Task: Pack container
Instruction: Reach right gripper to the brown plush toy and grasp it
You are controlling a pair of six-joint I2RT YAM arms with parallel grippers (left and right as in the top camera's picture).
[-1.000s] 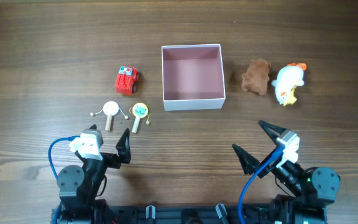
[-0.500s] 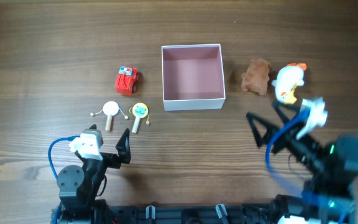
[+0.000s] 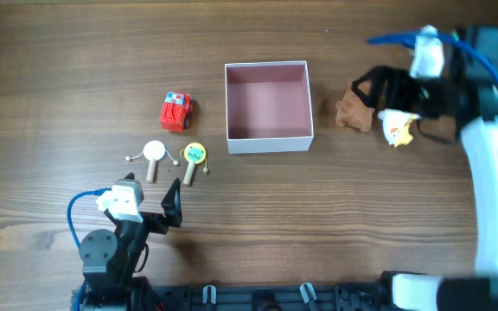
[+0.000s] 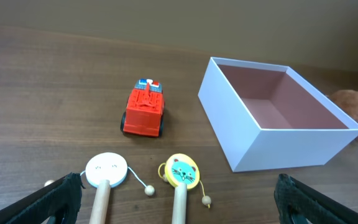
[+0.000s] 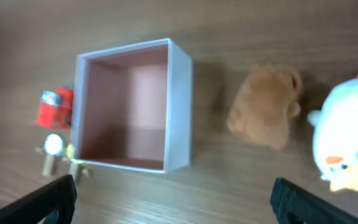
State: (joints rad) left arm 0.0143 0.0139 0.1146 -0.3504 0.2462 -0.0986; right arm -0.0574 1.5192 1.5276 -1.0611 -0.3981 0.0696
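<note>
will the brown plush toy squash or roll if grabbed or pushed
The brown plush toy looks fuzzy and soft, so it would probably squash when squeezed and feel light. Its low, lumpy shape suggests a push would slide it rather than roll it.

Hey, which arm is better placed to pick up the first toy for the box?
Right. The right gripper hangs open above the brown plush and white chick beside the container; the left gripper sits near its base, short of the red truck.

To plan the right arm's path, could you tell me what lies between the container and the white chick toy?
A brown plush toy lies between the container and the chick, as the overhead view shows.
</note>
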